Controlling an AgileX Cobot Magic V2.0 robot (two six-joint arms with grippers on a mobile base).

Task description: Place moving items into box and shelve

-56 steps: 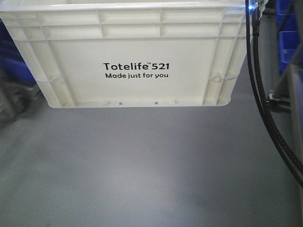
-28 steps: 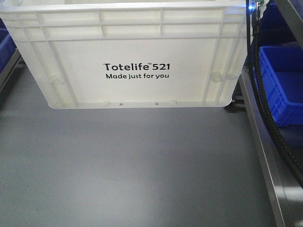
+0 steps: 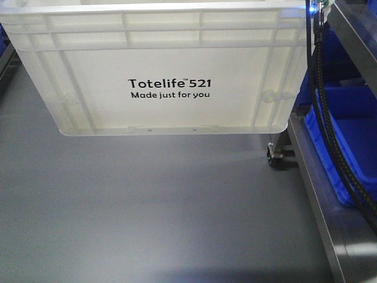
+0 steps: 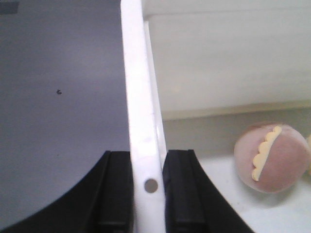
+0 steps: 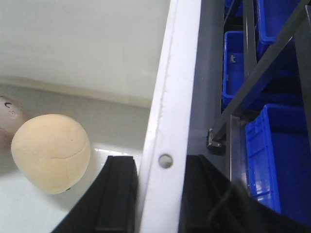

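The white box [image 3: 165, 65] with black "Totelife 521" print hangs above the grey floor in the front view. My left gripper [image 4: 147, 187] is shut on the box's left rim [image 4: 141, 97]. My right gripper [image 5: 160, 194] is shut on the box's right rim [image 5: 177, 87]. Two moving items lie on the box's floor. The pale pinkish piece [image 4: 272, 158] with a yellow scalloped line lies right of the left fingers. The tan-yellow piece [image 5: 51, 153] lies left of the right fingers, and a sliver of the pinkish piece [image 5: 7, 119] shows behind it.
A grey metal shelf rack [image 3: 321, 194] stands at the right, with blue plastic bins [image 3: 353, 141] on it. A caster [image 3: 274, 156] sits at its foot. Black cables [image 3: 327, 118] hang beside the box. More blue bins [image 5: 277, 160] lie under the right wrist. Grey floor [image 3: 147, 206] spreads below.
The box stays fixed in the front view while the surroundings slide. The shelf rack and blue bins at the right have come nearer and larger; the blue bins at the left have nearly left the view.
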